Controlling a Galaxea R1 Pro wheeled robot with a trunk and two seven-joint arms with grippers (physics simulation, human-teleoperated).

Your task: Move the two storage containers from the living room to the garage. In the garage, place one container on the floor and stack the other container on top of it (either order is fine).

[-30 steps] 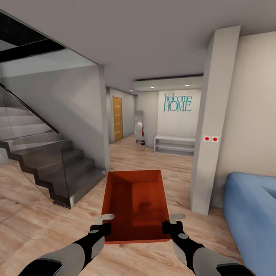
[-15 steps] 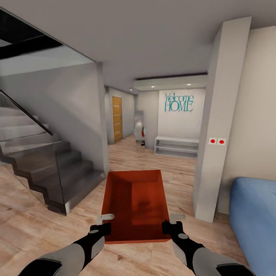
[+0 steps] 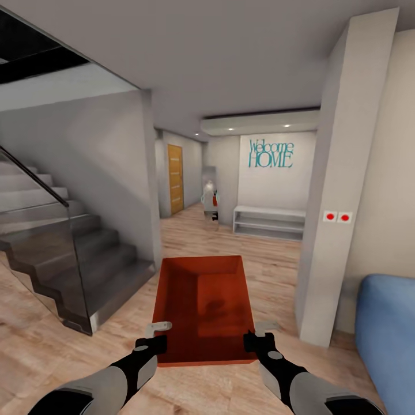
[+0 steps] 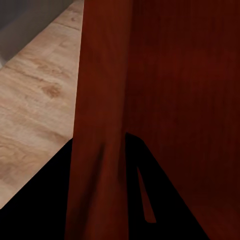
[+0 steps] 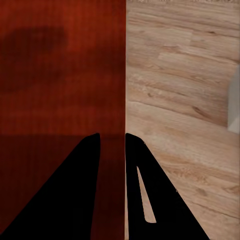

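The left gripper [image 3: 151,341] is pinching the left wall of the storage container [image 3: 203,305], and the right gripper [image 3: 257,340] is pinching its right wall, one finger [image 5: 75,195] inside and the other outside. The orange-red container is hanging open side up between both arms, above the light wood floor [image 3: 34,340]. A grey staircase [image 3: 63,253] is standing at the left, a white column [image 3: 340,190] and a blue sofa [image 3: 389,328] at the right, and an orange-wood door [image 3: 176,177] far ahead.

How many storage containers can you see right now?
1. The storage container is carried between the left gripper and the right gripper, above the wood floor. The second one may be elsewhere.
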